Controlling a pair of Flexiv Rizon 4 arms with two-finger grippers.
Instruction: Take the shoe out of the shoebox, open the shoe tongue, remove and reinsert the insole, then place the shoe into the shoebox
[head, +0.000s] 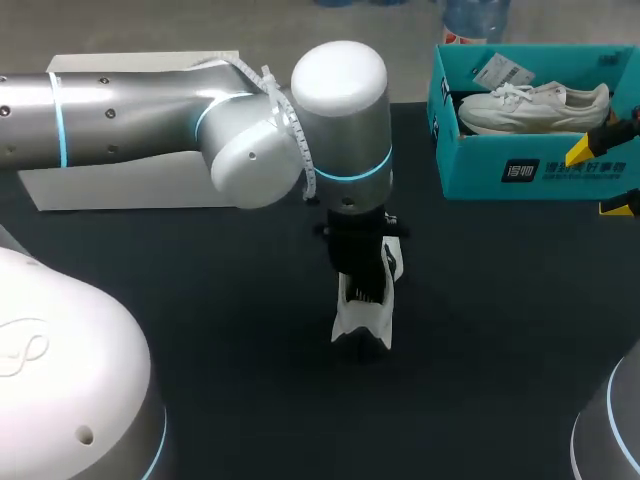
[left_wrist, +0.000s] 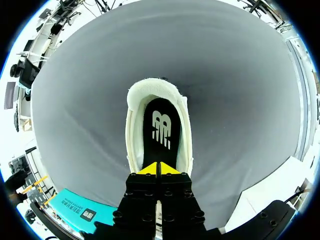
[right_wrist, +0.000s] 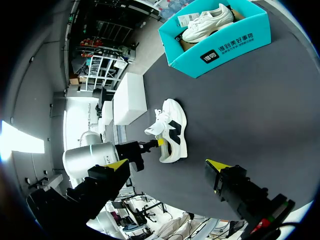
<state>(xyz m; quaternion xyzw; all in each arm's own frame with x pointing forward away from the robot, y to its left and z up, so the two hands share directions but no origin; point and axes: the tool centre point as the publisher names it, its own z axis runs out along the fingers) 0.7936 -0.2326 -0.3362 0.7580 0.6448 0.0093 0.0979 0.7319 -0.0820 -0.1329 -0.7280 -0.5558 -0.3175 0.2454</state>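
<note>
Dark worktop | shoe ctr, long axis near-far, heel near | left end effector straight above, pinched narrow on tongue | right end effector wide, empty, far right by shoebox

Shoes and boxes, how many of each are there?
Shoes: 2, the shoe on the table and the shoe in the box
Boxes: 2, the teal box and the white box
Total: 4

White shoe, black side marking; black insole, white logo; teal shoebox; black table.
</note>
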